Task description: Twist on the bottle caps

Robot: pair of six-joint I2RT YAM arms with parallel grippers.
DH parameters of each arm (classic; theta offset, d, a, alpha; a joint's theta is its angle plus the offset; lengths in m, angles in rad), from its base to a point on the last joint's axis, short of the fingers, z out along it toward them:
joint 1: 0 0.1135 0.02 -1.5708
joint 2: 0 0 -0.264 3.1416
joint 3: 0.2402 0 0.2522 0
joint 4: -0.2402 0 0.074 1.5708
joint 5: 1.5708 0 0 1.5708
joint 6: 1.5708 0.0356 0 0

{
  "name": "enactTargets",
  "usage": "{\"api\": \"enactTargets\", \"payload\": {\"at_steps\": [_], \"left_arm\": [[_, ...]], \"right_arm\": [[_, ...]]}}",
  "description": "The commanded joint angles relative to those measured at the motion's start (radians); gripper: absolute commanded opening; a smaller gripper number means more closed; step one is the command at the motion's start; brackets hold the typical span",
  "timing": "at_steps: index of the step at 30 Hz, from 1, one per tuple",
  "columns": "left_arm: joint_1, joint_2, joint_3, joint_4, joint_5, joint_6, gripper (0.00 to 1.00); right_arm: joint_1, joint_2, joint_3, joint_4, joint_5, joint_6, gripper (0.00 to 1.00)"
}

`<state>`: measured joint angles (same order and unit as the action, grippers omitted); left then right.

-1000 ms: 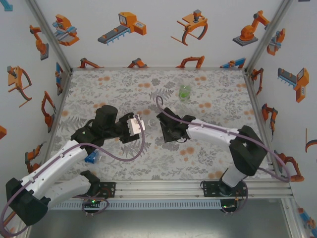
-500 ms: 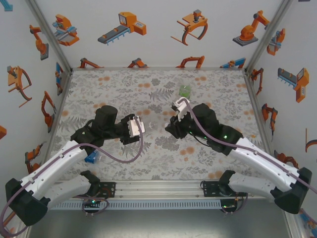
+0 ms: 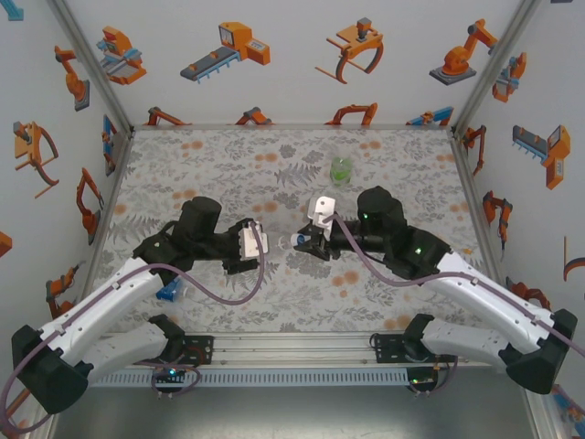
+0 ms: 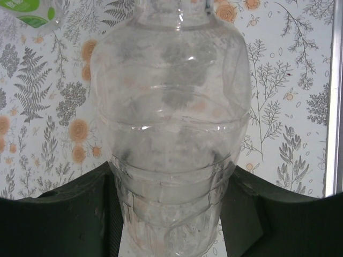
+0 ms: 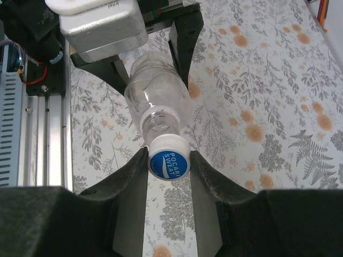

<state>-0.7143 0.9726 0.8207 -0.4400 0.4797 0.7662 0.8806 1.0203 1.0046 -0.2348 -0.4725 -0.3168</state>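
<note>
From above, my two arms meet in the middle of the floral table [image 3: 210, 165]. My left jaws come in from the left, closed around the plain clear bottle [image 3: 272, 241], which lies sideways with its mouth to the right. My right jaws come in from the right, pinching a small cap [image 3: 296, 240] right at that mouth. The green bottle [image 3: 340, 169] stands alone toward the upper centre, well apart from both. The blue-labelled bottle [image 3: 167, 293] lies at lower left, partly under my left arm. In my left wrist view the plain bottle runs from bottom to top of the frame. My dark fingers [image 4: 64, 219] press its lower body from both sides, and a corner of the green bottle sits at upper left. In my right wrist view my jaws are clamped on the cap at lower centre, a finger [image 5: 206, 176] on each side. The cap has a white rim and a blue top with white lettering. The bottle's open neck sits just above it, touching its rim. I cannot tell whether the thread has caught.
</note>
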Motion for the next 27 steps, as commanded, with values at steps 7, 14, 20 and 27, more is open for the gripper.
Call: {"api": "enactTargets", "payload": {"at_steps": [7,14,20,27], "left_arm": [[-0.010,0.003,0.018,-0.021,0.029,0.027,0.00],[-0.012,0.002,0.018,-0.022,0.033,0.029,0.00],[-0.014,0.002,0.017,-0.023,0.034,0.031,0.00],[-0.016,0.001,0.018,-0.025,0.034,0.031,0.00]], "right_arm": [[0.002,0.032,0.064,-0.038,-0.111,-0.086,0.07],[0.008,0.059,0.085,-0.076,-0.100,-0.112,0.07],[0.010,0.079,0.101,-0.093,-0.124,-0.128,0.07],[0.011,0.104,0.111,-0.114,-0.178,-0.151,0.06]]}}
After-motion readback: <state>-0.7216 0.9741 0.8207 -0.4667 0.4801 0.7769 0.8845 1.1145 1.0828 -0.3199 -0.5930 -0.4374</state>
